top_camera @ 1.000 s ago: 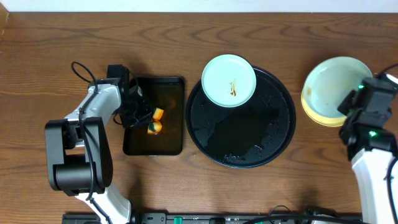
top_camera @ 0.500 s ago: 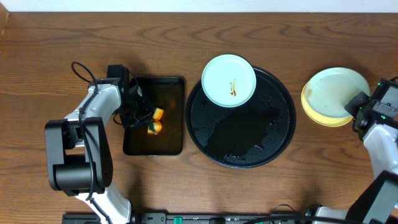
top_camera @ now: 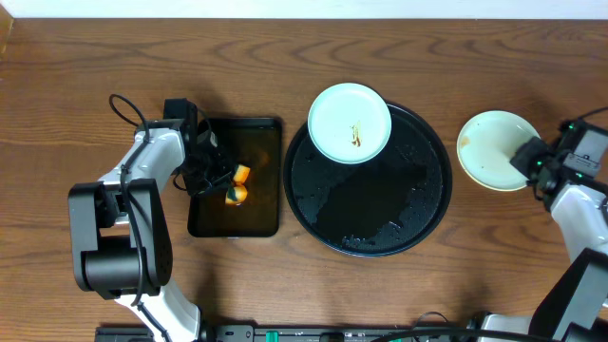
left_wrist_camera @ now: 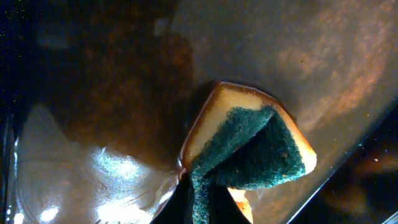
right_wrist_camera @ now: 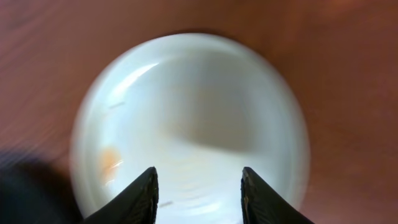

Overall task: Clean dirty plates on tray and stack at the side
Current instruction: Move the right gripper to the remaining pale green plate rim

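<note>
My left claw [top_camera: 223,182], clamped on the sponge [left_wrist_camera: 249,149], is nearer the smeared plate [top_camera: 350,123] on the far-left rim of the tray [top_camera: 380,218]; right claw [right_wrist_camera: 199,177] hangs open, empty, beside the stack [top_camera: 486,150] on the tabletop [top_camera: 76,76]

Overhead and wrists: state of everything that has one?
round tray: glossy, one plate on it.
plate on tray: brown smear, dirty, overlapping the tray's far-left rim.
side plate: right of the round tray, faint orange smudge, not gripped.
sponge: folded, pinched, over the rectangular tray.
left gripper: shut on the sponge.
right gripper: open above the side plate.
</note>
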Controlling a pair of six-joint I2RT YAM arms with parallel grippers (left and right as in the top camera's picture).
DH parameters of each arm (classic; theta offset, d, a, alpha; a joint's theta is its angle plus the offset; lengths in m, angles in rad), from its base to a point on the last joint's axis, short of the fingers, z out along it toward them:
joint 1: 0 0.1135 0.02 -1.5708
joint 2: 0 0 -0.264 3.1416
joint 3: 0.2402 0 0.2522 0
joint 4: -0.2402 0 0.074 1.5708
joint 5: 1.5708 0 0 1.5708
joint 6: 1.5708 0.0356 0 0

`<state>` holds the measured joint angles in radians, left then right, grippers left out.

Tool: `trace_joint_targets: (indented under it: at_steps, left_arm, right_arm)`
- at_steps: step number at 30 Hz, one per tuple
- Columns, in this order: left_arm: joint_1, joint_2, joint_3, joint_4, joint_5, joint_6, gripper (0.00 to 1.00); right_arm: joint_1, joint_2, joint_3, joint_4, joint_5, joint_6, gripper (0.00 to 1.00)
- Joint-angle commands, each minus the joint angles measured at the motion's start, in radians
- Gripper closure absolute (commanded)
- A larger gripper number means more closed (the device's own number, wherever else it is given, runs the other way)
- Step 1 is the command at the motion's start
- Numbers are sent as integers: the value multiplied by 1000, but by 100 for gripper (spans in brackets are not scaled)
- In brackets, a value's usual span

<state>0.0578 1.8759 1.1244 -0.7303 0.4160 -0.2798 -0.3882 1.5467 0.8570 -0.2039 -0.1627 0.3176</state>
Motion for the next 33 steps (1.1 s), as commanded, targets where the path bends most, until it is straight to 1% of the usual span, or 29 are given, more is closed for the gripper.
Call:
trace_joint_targets:
  at_steps: [1,4,6,8,11,13,15,18,20,22,28,33]
  left_arm:
    - [2,21,-8,-9,-16,17,92]
    - [2,21,-8,-9,-16,17,93]
    - [2,21,-8,-9,-16,17,93]
    - [2,21,-8,-8,-16,17,93]
    - [2,21,-8,-8,-16,17,92]
    - [2,21,-8,-8,-16,17,93]
    - [2,21,-8,-4,-16,17,92]
    - [2,21,-8,-2,-16,17,93]
    - [2,21,-8,-2,-16,17,93]
    - [2,21,-8,-1,-16,17,93]
    - [2,21,-8,-1,-16,17,92]
    - [2,21,-8,-1,-16,17,93]
  right_arm:
    - [82,-43,34,-27,-209,-77,61]
    - [174,-43,98,-127,-212,-142,62]
    - [235,-43,159,-200,-207,-198,59]
    - [291,-41,237,-279,-195,-242,54]
    - [350,-37,330,-356,-175,-282,53]
    - [390,-32,377,-383,-174,-333,51]
    - [427,-19,409,-388,-158,-380,51]
    - [476,15,442,-366,-67,-379,52]
    - [493,52,480,-353,-63,-379,52]
    - [501,109,555,-371,-62,-379,52]
    - [504,330,802,-531,-81,-379,49]
    - [516,466,824,-552,-144,-378,48]
